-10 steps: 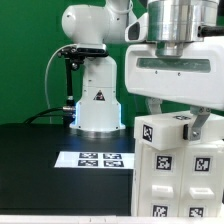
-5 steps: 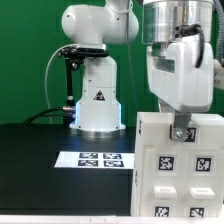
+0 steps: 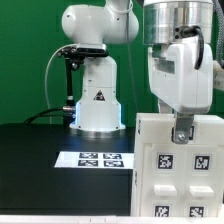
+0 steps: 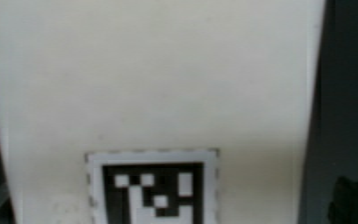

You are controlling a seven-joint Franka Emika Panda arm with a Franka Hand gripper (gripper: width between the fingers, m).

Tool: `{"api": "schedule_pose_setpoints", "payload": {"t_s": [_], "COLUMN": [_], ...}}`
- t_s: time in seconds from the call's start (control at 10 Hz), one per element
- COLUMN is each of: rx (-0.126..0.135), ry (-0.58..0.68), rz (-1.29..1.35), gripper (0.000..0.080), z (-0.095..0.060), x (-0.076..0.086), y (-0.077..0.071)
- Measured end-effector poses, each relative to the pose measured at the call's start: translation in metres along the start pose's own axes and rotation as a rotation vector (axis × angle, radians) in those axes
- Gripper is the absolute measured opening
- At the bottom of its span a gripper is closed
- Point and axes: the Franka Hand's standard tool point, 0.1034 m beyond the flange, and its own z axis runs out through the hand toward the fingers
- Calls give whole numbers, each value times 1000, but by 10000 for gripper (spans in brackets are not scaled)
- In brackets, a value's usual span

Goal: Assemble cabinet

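Pincer point(image 3: 183, 130) tips partly hidden against cabinet point(image 3: 165, 170); cabinet cropped.

cabinet point(image 3: 178, 165): cut by frame edge | gripper point(image 3: 182, 132): one finger hidden

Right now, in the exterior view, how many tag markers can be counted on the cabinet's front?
4: on the cabinet front, one under the gripper at, one toward the exterior view's right at, two cut by the bottom edge at. More may lie out of frame.
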Motion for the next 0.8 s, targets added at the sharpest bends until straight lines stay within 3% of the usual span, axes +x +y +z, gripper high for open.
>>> {"api": "schedule_pose_setpoints", "payload": {"t_s": [0.2,0.5,0.8], "rx": [3,37,36], "ry": [-17,-43,-40], "rz": [-32,-56,-61], "gripper": [797,797,797], "z": [-16,-47,-45], "x": [-9,-10,-12], "y": [7,11,8]}}
